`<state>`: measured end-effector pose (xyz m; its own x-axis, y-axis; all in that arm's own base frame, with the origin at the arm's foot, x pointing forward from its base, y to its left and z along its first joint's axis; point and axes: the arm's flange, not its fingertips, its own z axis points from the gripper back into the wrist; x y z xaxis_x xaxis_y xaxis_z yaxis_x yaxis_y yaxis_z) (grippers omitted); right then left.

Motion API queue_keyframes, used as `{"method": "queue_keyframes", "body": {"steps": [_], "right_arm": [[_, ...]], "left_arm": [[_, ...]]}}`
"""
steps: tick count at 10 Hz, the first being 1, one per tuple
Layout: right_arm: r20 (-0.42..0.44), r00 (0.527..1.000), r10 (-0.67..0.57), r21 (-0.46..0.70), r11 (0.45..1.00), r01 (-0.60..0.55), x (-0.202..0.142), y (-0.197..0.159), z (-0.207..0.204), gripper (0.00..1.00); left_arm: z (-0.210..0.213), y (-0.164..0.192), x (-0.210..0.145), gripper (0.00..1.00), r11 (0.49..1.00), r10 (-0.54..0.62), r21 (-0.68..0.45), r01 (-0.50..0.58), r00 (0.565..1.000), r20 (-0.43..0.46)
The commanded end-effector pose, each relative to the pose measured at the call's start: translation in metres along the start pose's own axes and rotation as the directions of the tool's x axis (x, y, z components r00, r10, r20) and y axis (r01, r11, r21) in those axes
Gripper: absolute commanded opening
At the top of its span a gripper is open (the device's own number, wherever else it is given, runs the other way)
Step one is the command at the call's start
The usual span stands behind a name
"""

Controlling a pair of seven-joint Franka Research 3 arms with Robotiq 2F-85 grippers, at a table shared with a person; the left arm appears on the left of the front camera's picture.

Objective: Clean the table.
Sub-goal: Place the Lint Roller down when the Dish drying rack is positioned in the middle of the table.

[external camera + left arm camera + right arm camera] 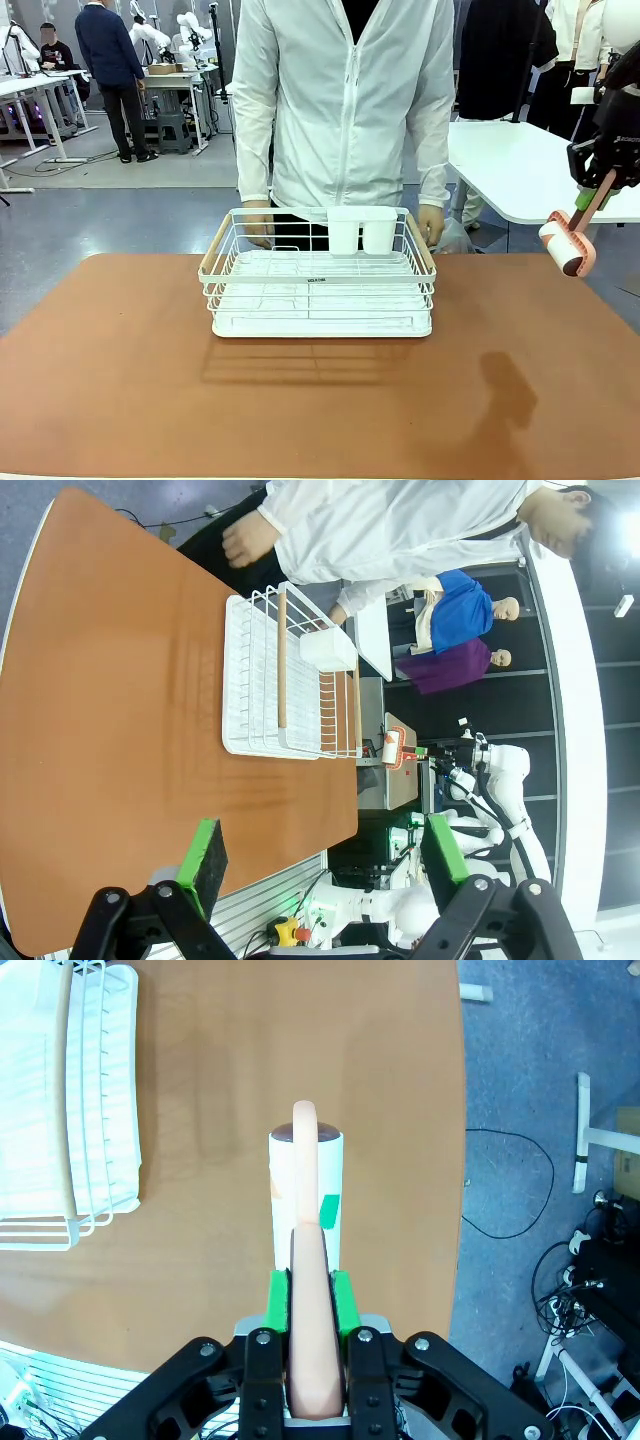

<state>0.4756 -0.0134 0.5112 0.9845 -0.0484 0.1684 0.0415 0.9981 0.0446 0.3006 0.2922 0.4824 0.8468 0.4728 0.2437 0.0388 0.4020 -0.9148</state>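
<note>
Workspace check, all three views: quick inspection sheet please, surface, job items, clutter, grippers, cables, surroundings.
Surface: reddish-brown table, no spills or debris visible.
Job's things: lint roller, pink handle, white roll, held above the table's right side.
Clutter: white wire rack with two white cups at the far middle; a person's hands hang behind its far edge.
Grippers: right gripper shut on the roller handle; left gripper open, holding nothing, raised off the table's left side.
Cables: on the floor beside the table.
Surroundings: white tables, other people, other arms.

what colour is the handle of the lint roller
Pale pink handle on the lint roller, clearest in the right wrist view.
</note>
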Motion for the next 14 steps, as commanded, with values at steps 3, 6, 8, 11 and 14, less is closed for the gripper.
{"method": "queue_keyframes", "body": {"steps": [3,6,8,11,14], "right_arm": [[-0.002,1.0,-0.019,-0.011,1.0,0.019,0.002,0.004,0.003,0.21],[-0.002,1.0,-0.019,-0.011,1.0,0.019,0.002,0.004,0.003,0.21],[0.0,1.0,0.0,0.0,1.0,0.0,0.0,0.0,0.0,0.21],[-0.078,0.885,-0.459,-0.101,0.887,0.451,0.013,0.008,0.003,0.21],[-0.022,0.49,-0.871,-0.046,0.491,0.87,0.007,0.019,-0.001,0.21]], "left_arm": [[0.002,0.0,0.0,1.0,1.0,-0.007,-0.014,0.007,1.0,0.005],[0.002,0.0,0.0,1.0,1.0,-0.007,-0.014,0.007,1.0,0.005],[0.002,0.0,0.0,1.0,1.0,-0.007,-0.014,0.007,1.0,0.005],[0.002,0.0,0.0,1.0,1.0,-0.007,-0.014,0.007,1.0,0.005],[0.002,0.0,0.0,1.0,1.0,-0.007,-0.014,0.007,1.0,0.005]]}}
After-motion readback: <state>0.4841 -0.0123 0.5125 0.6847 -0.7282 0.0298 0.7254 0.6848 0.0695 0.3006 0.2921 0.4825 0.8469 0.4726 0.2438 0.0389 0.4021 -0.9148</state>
